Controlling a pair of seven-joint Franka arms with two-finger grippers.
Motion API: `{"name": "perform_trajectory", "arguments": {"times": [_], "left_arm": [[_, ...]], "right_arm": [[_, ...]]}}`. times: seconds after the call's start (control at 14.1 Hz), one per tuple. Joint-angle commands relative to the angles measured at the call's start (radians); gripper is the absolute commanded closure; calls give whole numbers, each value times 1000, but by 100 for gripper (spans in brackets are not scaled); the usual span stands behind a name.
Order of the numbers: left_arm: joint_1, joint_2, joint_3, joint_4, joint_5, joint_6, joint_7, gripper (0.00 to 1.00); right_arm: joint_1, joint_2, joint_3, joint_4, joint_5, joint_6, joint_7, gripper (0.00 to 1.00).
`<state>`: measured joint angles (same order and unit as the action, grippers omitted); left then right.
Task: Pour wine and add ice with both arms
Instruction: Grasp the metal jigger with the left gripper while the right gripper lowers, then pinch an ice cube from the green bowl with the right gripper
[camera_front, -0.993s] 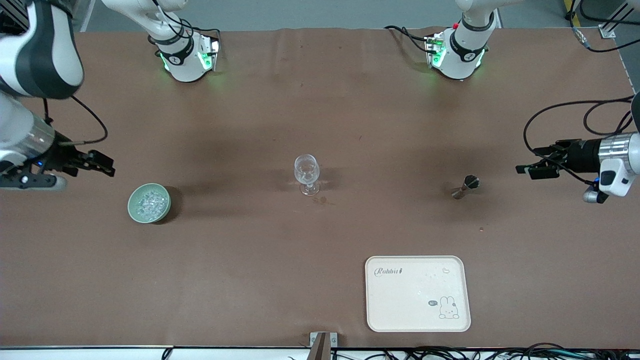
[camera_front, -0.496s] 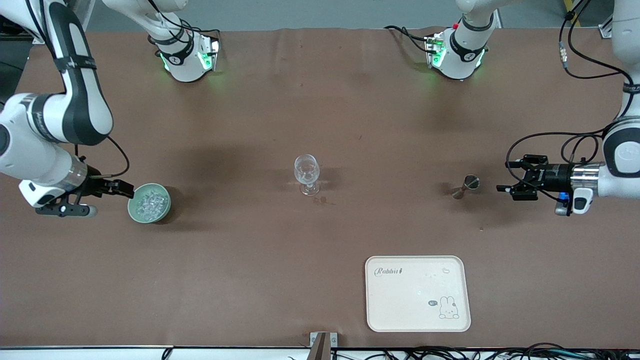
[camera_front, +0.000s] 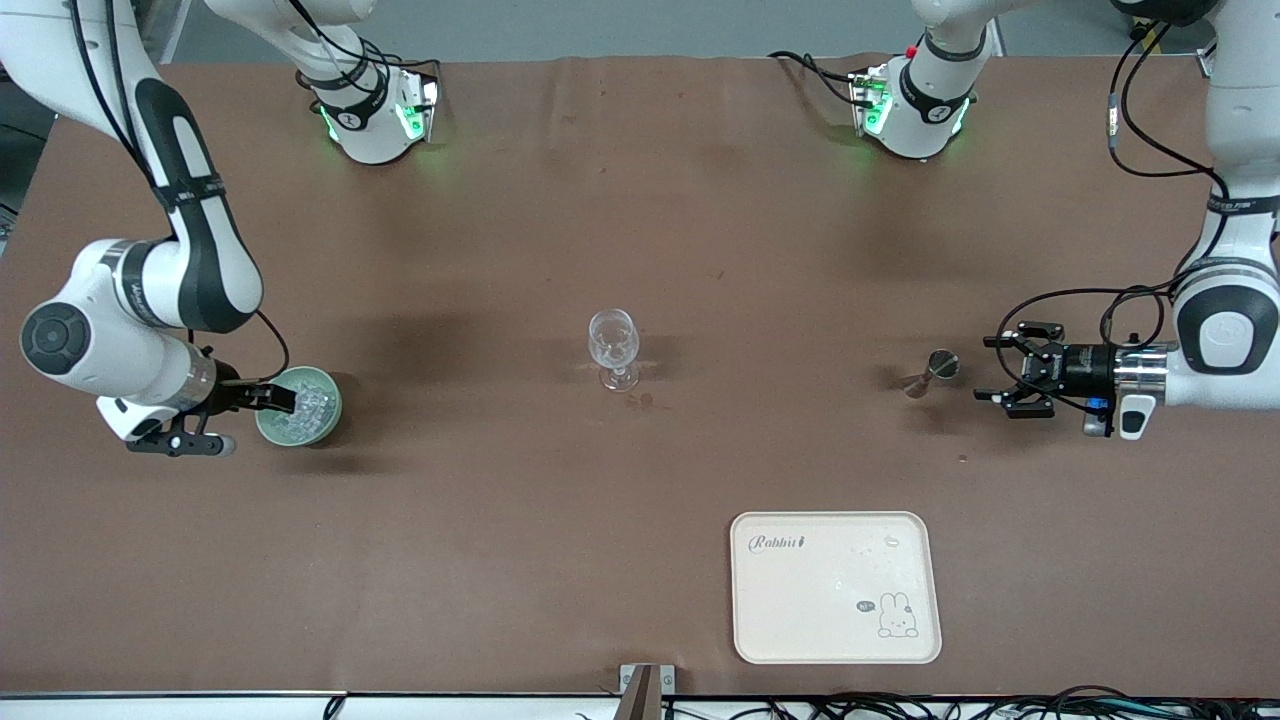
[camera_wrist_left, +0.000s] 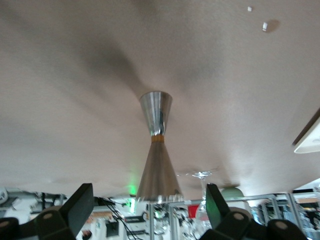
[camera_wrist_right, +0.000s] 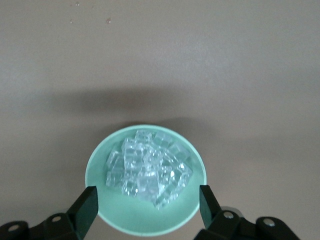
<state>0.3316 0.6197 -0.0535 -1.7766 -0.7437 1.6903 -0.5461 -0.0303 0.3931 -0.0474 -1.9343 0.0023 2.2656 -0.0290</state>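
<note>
A green bowl (camera_front: 327, 412) (camera_wrist_right: 145, 220) holds a heap of clear ice (camera_front: 308, 400) (camera_wrist_right: 149, 169) toward the right arm's end of the table. My right gripper (camera_front: 272, 398) (camera_wrist_right: 147, 204) is open, with its fingers still above the bowl. A metal jigger (camera_front: 930, 371) (camera_wrist_left: 157, 150) stands upright toward the left arm's end. My left gripper (camera_front: 997, 377) (camera_wrist_left: 149, 202) is open and low beside the jigger, which is just ahead of its fingertips. The clear wine glass (camera_front: 613, 348) stands mid-table. The wine is hidden.
A cream tray (camera_front: 835, 640) with a rabbit print lies nearer the front camera than the jigger. Both arm bases (camera_front: 372, 120) (camera_front: 915, 110) stand along the table's back edge. Small wet spots (camera_front: 640, 401) mark the cloth by the glass.
Both arms have come down and inward. The right gripper has neared the bowl and is still above it. The left gripper has closed in on the jigger.
</note>
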Motion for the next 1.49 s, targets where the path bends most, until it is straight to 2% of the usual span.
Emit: {"name": "perform_trajectory", "arguments": {"times": [0.0, 0.14, 0.21, 0.57, 0.92, 1.42], "left_arm": [[7, 69, -5, 28, -52, 6, -17, 3], [12, 97, -6, 32, -78, 6, -17, 5], [10, 112, -6, 32, -86, 5, -15, 7], [4, 132, -12, 26, -100, -4, 0, 20], [0, 143, -17, 23, -101, -9, 9, 31], [1, 161, -32, 22, -129, -23, 21, 45]], "right_arm": [[-3, 10, 7, -23, 16, 32, -12, 13], [-10, 12, 7, -57, 16, 73, -12, 15], [-8, 12, 7, -95, 16, 116, -12, 16], [-5, 18, 7, -140, 16, 176, -12, 23], [-2, 21, 7, -140, 16, 196, -12, 37], [6, 23, 7, -147, 16, 233, -11, 38]]}}
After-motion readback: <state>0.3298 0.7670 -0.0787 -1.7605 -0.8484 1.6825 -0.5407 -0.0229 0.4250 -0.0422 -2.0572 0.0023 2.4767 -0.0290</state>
